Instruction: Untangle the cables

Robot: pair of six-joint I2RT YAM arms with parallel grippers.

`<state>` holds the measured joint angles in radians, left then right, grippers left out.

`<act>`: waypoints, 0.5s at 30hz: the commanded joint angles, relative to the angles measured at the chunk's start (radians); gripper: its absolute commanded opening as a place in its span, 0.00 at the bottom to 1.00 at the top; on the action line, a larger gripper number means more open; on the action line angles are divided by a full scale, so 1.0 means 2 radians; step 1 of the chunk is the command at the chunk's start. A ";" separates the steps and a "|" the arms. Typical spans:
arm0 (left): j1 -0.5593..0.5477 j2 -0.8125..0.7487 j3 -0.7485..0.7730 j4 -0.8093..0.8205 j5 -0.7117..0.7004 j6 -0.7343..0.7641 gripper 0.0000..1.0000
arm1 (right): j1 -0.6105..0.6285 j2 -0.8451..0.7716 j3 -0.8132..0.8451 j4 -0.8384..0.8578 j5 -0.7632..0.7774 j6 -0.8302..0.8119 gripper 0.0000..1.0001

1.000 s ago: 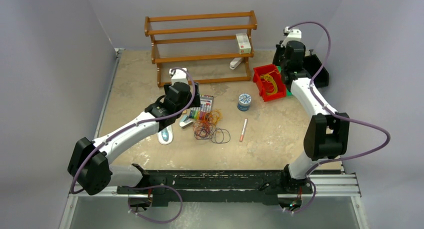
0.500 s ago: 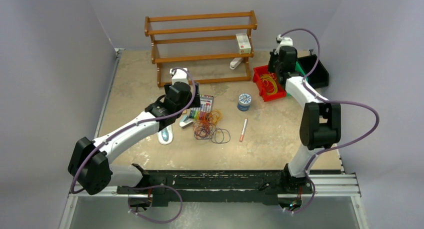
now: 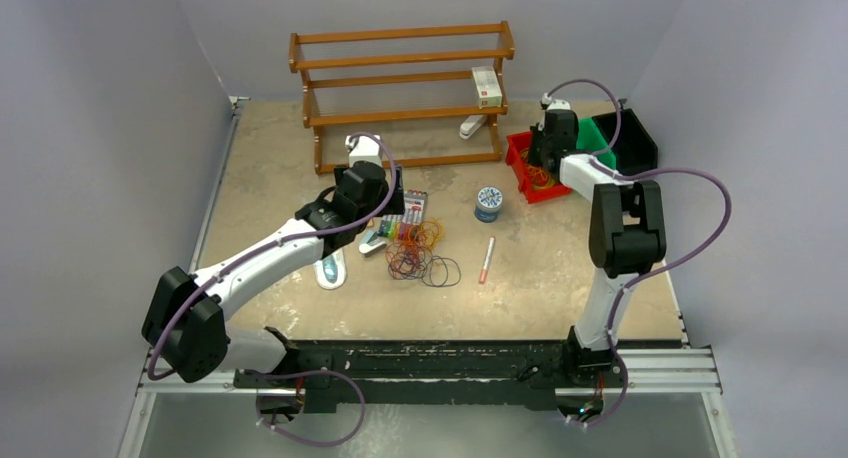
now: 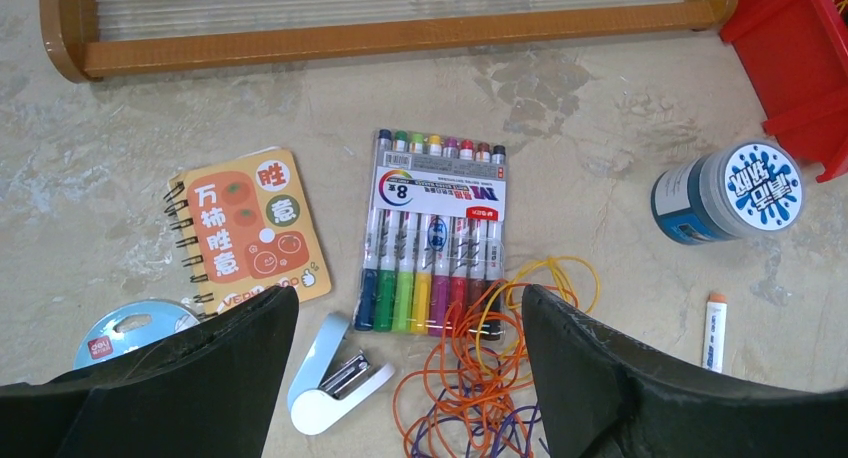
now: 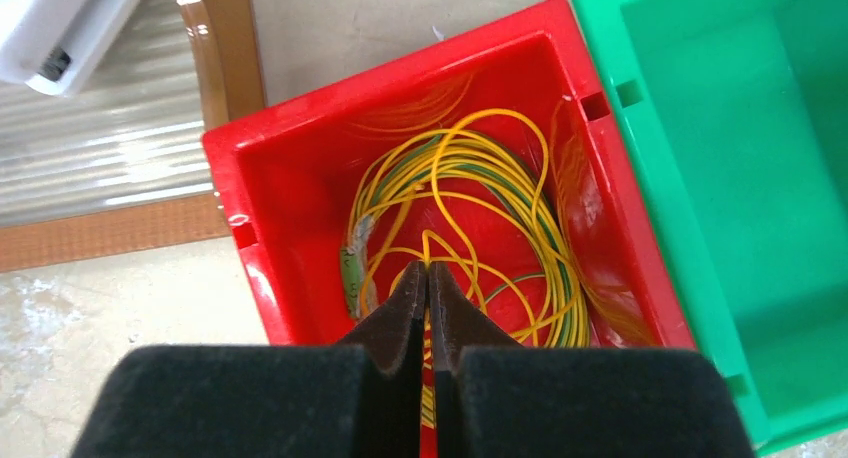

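Cables [image 3: 420,250] in orange, yellow and dark purple are lying in a loose tangle at the middle of the worktop [image 3: 560,278], in front of a wooden rack [image 3: 400,78]. The left pincer [image 3: 392,200] is hanging just behind and to the left of that tangle. The right pincer [image 3: 545,158] is reaching down over a red bin [image 3: 515,143], which is sitting beside a green bin [image 3: 598,133] and a black bin [image 3: 640,143]. A blue-lidded jar [image 3: 488,203] and a pen [image 3: 487,260] are lying between the tangle and the bins.

From the left wrist, the left pincer [image 4: 405,298] is standing wide, with nothing between its fingers. Below it the cables [image 4: 480,378] are overlapping the lower end of a marker pack [image 4: 435,228]. A white stapler [image 4: 335,373] is lying just left of them, and an orange notebook [image 4: 250,228] is sitting further left.

From the right wrist, the right pincer [image 5: 428,268] is pressing its fingers fully together above the red bin [image 5: 380,68]. Yellow cables [image 5: 470,168] are coiling inside that bin, one loop rising right at the fingertips; whether it is being pinched I cannot tell. The green bin [image 5: 700,128] is touching the red bin's right wall.
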<state>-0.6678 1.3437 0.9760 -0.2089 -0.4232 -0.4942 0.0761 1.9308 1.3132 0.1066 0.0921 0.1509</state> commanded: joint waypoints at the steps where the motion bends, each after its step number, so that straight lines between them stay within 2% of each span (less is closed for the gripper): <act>1: 0.003 -0.002 0.020 0.009 0.003 0.004 0.82 | -0.004 0.005 0.031 -0.004 0.012 0.003 0.00; 15: 0.003 -0.001 0.016 0.009 0.008 0.003 0.81 | -0.004 0.012 0.016 -0.070 -0.043 -0.004 0.02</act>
<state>-0.6678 1.3445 0.9760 -0.2108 -0.4183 -0.4942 0.0715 1.9743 1.3544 0.0036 0.0551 0.1493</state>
